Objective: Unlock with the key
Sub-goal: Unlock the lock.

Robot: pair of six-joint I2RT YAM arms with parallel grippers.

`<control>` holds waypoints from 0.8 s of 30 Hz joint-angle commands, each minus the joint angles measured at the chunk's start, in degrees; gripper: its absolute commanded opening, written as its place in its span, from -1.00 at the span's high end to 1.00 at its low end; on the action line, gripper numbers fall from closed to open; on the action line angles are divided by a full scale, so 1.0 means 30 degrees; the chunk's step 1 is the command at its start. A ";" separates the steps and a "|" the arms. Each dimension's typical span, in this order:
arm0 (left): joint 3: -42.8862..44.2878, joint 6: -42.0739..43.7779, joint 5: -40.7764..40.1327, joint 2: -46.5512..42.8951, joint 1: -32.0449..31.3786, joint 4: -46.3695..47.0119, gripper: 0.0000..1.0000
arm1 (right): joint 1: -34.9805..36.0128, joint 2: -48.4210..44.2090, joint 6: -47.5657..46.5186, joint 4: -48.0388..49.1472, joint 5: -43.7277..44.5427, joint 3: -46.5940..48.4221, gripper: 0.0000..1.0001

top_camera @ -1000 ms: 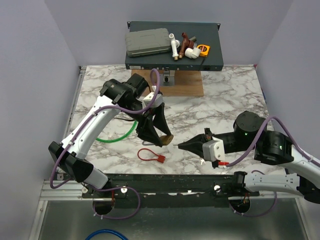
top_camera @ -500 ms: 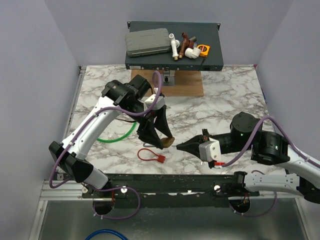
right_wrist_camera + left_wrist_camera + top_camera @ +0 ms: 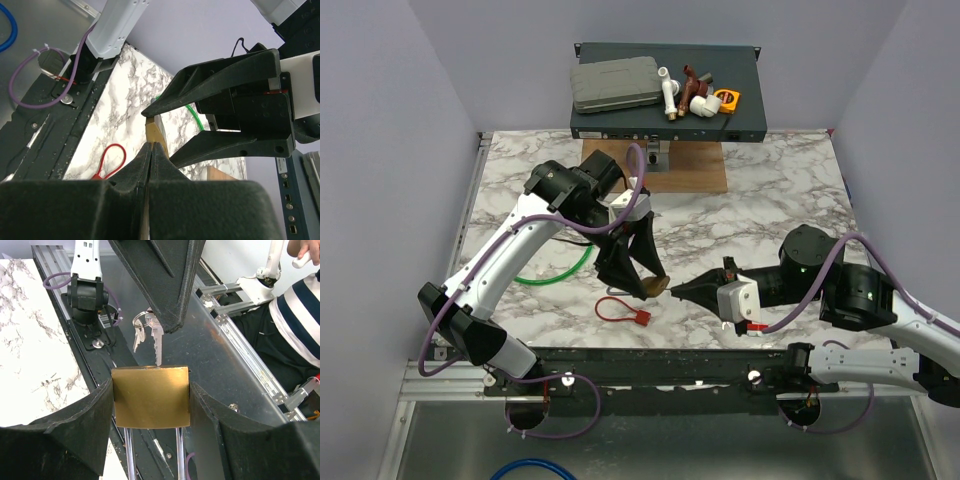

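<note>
My left gripper (image 3: 642,272) is shut on a brass padlock (image 3: 150,396), held above the table with its steel shackle pointing back toward the wrist. My right gripper (image 3: 676,291) is shut on a silver key (image 3: 158,347), and spare keys on a ring (image 3: 139,325) hang beside it. The key's blade points at the padlock's bottom face and its tip touches that face. How far in it sits I cannot tell. In the right wrist view the padlock (image 3: 157,131) shows just beyond my closed right fingertips (image 3: 159,150), between the left fingers (image 3: 220,80).
A red cable loop (image 3: 620,310) lies on the marble table (image 3: 770,190) just below the grippers. A green cable (image 3: 555,272) curves under the left arm. A wooden board (image 3: 665,170) and a black rack unit (image 3: 665,95) carrying a grey case and pipe fittings stand at the back.
My right gripper has moved left with the key, closing the gap to the padlock until the key tip meets it. The left arm has barely shifted.
</note>
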 commanded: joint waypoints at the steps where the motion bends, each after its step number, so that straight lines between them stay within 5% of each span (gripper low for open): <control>1: 0.0372 0.0292 0.0967 -0.0342 -0.0166 -0.1017 1.00 | 0.0126 -0.0208 0.0006 0.0595 0.0610 -0.0363 0.99; 24: 0.0371 0.0361 0.0854 -0.0456 -0.0231 -0.0989 1.00 | 0.0117 0.0058 0.0854 0.1229 0.0054 -0.0865 0.99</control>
